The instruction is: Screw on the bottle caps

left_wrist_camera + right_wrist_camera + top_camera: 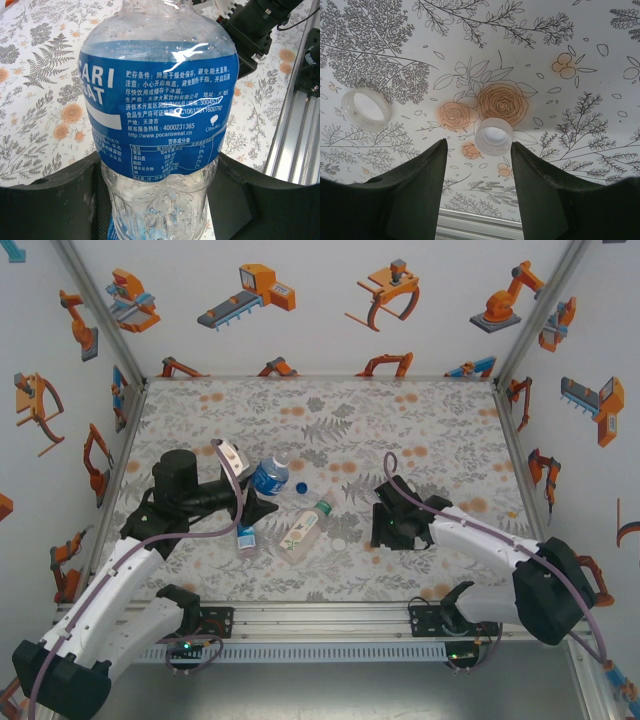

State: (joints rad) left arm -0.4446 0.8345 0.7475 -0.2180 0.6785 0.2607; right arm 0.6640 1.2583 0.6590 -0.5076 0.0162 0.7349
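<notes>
The left gripper (159,162) is closed on a slim clear plastic bottle with a blue label (160,100). Its 2 dark fingers (60,200) press the bare rippled wall just below the label. In the top view this bottle is left of centre on the flower-printed table (420,430).

The right gripper (478,144) hangs low over the right side of the table. Its jaws are part open and hold nothing. A small round white plastic screw cap (493,136) lies on the table between the fingertips. A second white screw cap (366,109) lies apart to its left.

A small blue plastic screw cap (300,487) sits just right of the held bottle. Nearer, a wider clear bottle with a pale label and green neck ring (300,530) lies on its side.

The held bottle looks empty apart from droplets inside. I judge it light and thin-walled, likely to dent and twist under a hard squeeze, and its label is glossy. The rippled lower wall is a fair hold, though torque at the neck may turn it in the jaws.

The cap looks stiff, very light and apt to skid. It is best pinched across its side wall, level.
</notes>
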